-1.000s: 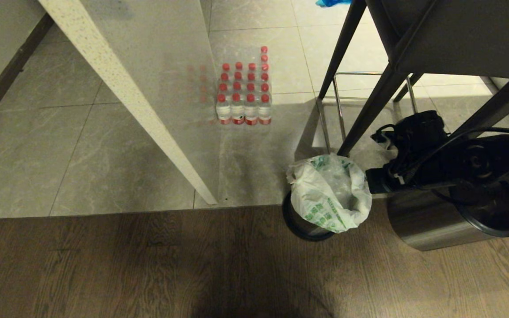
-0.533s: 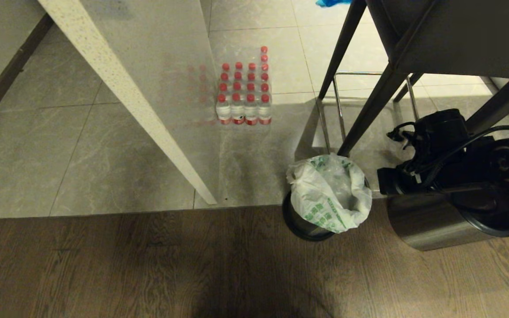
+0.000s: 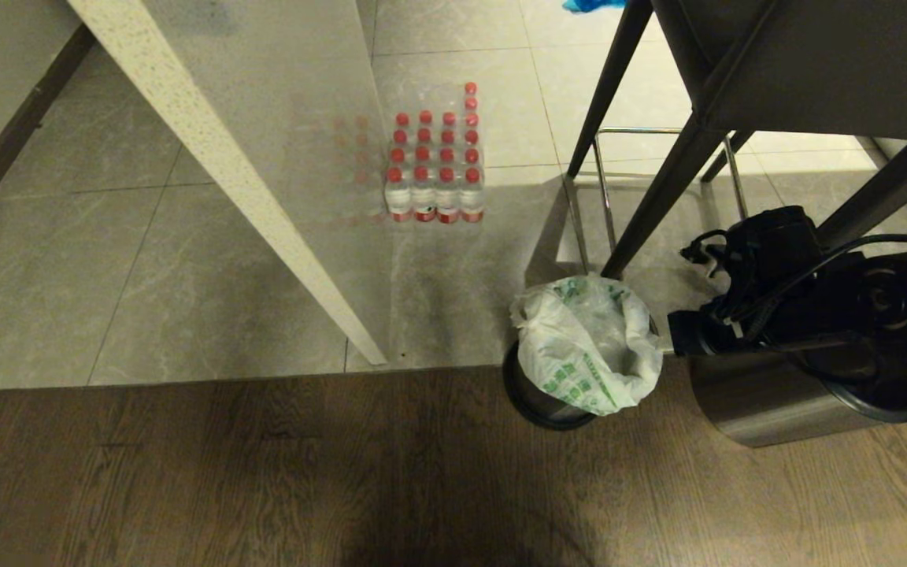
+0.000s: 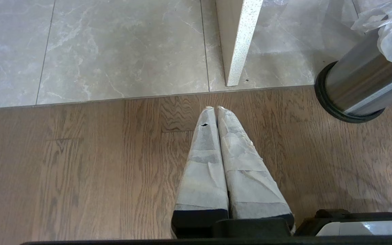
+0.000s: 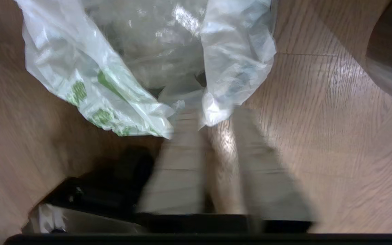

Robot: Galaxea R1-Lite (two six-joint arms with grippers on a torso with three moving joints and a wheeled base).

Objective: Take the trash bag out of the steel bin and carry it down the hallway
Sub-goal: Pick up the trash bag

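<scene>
Nearest the robot, the left gripper [image 4: 216, 109] hangs over the brown wood-plank floor [image 3: 186, 472] with its taped fingers pressed together, holding nothing. Beyond it to the right, the small round brushed-steel bin [image 3: 536, 398] stands at the plank edge, the crinkly translucent-white trash bag with green print [image 3: 587, 346] draped over its rim. The right gripper [image 5: 216, 115] sits just right of the bag, its fingers a narrow gap apart at the bag's folds. Farther off, red-capped water bottles [image 3: 435, 169] stand on grey tiles.
</scene>
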